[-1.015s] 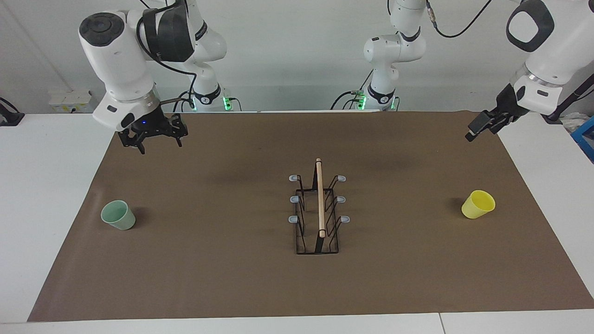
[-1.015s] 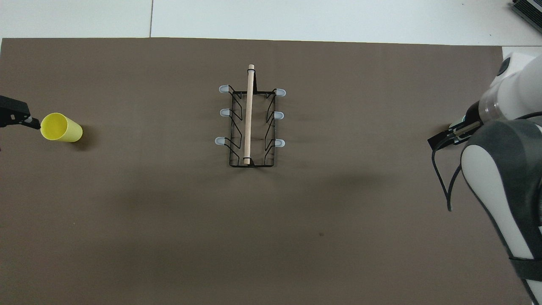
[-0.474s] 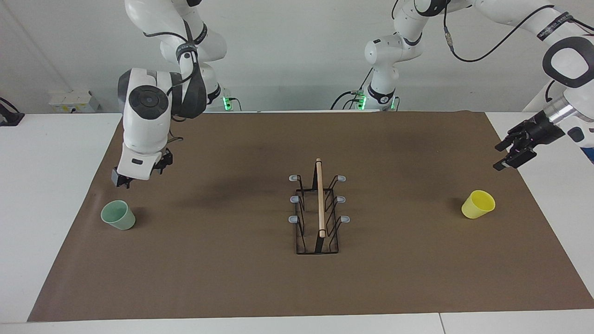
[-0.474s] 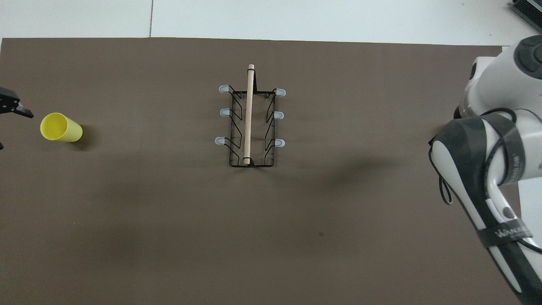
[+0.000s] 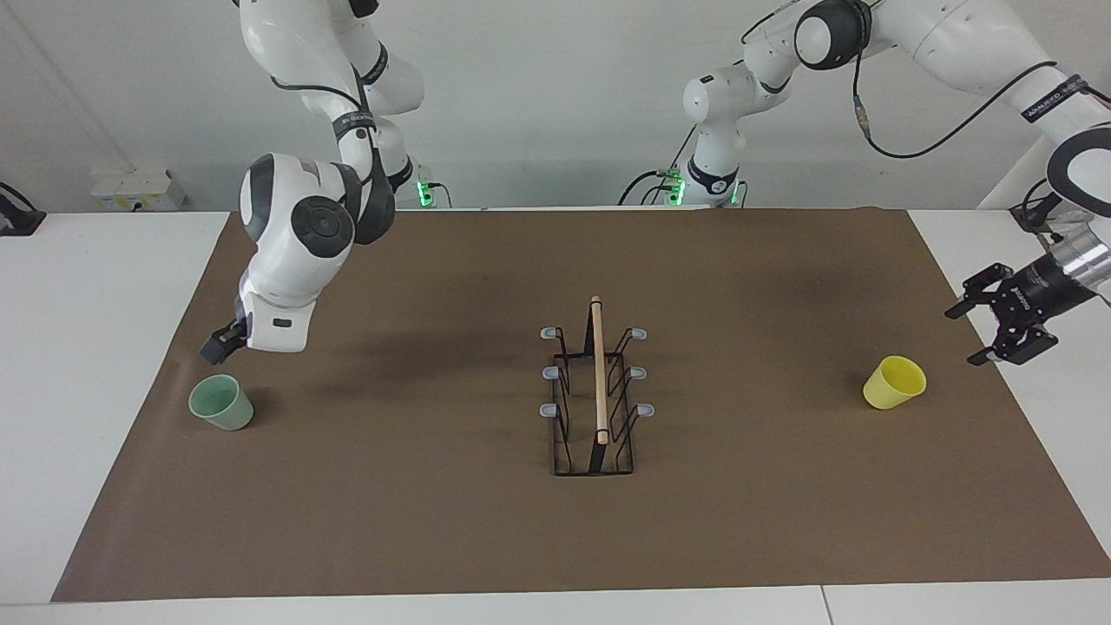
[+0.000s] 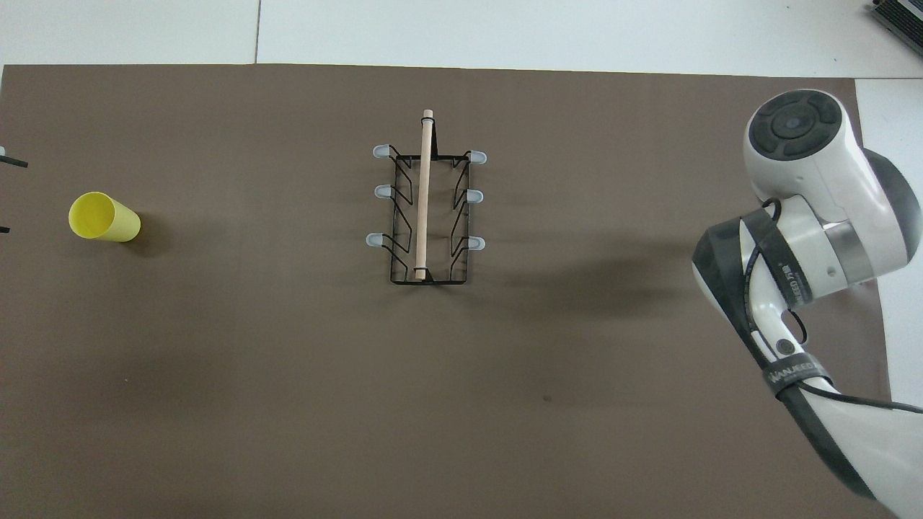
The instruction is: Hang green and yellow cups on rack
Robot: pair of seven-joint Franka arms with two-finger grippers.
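Left gripper [image 5: 998, 327] hung just beside the yellow cup [image 5: 895, 382], fingers spread, holding nothing. Right gripper [image 5: 217, 345] hung close above the green cup [image 5: 220, 403], not touching; finger state could not be told. Both cups stood on the mat [image 5: 434, 521], well apart from the rack [image 5: 595, 391] between them.

Brown paper mat [image 5: 451, 521] spread flat over white table [image 5: 95, 365] — table edge bare around it. Small white box [image 5: 134, 189] near wall.
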